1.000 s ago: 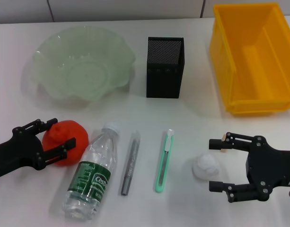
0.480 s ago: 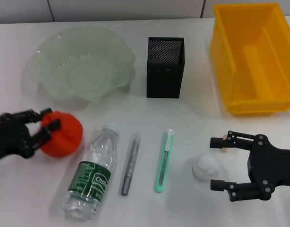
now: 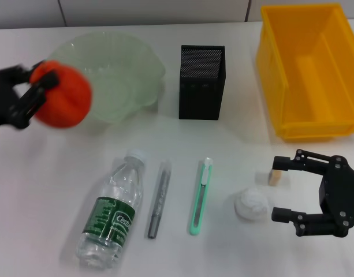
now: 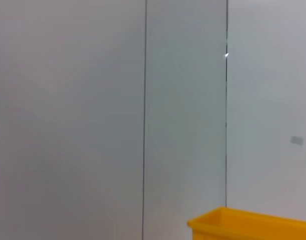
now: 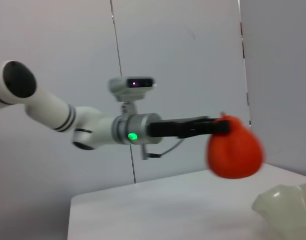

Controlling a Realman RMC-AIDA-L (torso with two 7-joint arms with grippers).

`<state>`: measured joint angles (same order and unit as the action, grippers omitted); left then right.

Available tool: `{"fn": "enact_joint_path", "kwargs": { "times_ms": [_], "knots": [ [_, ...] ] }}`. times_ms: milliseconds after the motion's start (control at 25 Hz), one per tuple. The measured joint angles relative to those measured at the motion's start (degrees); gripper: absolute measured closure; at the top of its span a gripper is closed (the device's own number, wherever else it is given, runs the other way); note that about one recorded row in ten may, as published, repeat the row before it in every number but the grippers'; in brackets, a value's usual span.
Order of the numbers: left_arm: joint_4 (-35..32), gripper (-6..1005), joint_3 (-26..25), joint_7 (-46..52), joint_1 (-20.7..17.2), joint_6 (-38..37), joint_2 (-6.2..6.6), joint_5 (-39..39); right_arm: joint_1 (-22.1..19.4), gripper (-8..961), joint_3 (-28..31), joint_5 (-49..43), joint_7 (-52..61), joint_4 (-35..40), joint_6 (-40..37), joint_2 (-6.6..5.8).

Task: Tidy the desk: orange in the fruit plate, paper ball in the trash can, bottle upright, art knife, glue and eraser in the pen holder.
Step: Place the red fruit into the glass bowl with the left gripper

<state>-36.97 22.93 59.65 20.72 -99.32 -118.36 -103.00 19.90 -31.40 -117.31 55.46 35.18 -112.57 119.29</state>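
Observation:
My left gripper (image 3: pixel 40 79) is shut on the orange (image 3: pixel 62 99) and holds it in the air at the left rim of the pale green fruit plate (image 3: pixel 116 81). The right wrist view shows that same orange (image 5: pixel 235 148) held beside the plate's edge (image 5: pixel 286 204). My right gripper (image 3: pixel 275 189) stands open just right of the white paper ball (image 3: pixel 250 203), with the small tan eraser (image 3: pixel 275 176) near its far finger. The bottle (image 3: pixel 110 214) lies on its side. Right of it lie the grey glue stick (image 3: pixel 158 199) and the green art knife (image 3: pixel 200 196). The black mesh pen holder (image 3: pixel 201 82) stands at the back centre.
The yellow trash can (image 3: pixel 306 72) stands at the back right; its corner (image 4: pixel 252 227) shows in the left wrist view. Bare white tabletop lies between the plate and the bottle.
The left gripper has lifted the orange off the table and carried it back toward the fruit plate. The right gripper has shifted slightly right, uncovering the eraser.

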Motion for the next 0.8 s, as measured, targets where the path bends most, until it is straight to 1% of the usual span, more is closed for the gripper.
{"fn": "enact_joint_path", "kwargs": {
  "times_ms": [120, 160, 200, 240, 280, 360, 440, 480, 600, 800],
  "knots": [
    [2.1, 812, 1.1, 0.8, 4.5, 5.0, -0.28, -0.3, 0.0, 132, 0.1, 0.3, 0.4, 0.2, -0.6, 0.03],
    [3.5, 814, 1.8, 0.7, 5.9, 7.7, -0.29, -0.4, 0.0, 133, 0.1, 0.4, 0.8, 0.4, -1.0, 0.03],
    [6.5, 816, 2.7, -0.4, 8.3, 13.5, -0.29, -0.3, 0.0, 133, 0.1, 0.4, 3.2, 1.7, -1.6, 0.02],
    [6.5, 818, 2.7, -0.4, 8.3, 13.5, -0.29, -0.3, 0.0, 133, 0.1, 0.4, 3.2, 1.7, -1.6, 0.02],
    [8.1, 820, 2.9, -1.4, 9.6, 17.3, -0.31, -0.1, 0.0, 134, 0.1, 0.4, 4.9, 2.9, -1.8, 0.03],
    [10.4, 823, 3.0, -2.6, 11.0, 22.2, -0.38, 0.4, 0.0, 135, -0.2, 0.4, 8.7, 5.5, -2.2, 0.14],
    [12.6, 827, 3.1, -3.3, 12.5, 26.3, -0.45, 1.8, 0.2, 135, -0.4, 0.4, 12.4, 7.3, -2.7, 0.14],
    [13.1, 829, 3.1, -3.4, 12.8, 27.2, -0.45, 2.0, 0.4, 136, -0.5, 0.4, 13.5, 8.1, -2.8, 0.13],
    [13.8, 769, 3.8, -3.7, 13.6, 29.2, -0.46, 2.2, 0.7, 137, -0.5, 0.5, 16.1, 10.4, -3.2, 0.17],
    [13.5, 579, 4.5, -3.9, 13.5, 29.5, -0.47, 2.3, 1.6, 139, -0.6, 1.0, 21.0, 13.3, -3.4, 0.2]
  ]
}}
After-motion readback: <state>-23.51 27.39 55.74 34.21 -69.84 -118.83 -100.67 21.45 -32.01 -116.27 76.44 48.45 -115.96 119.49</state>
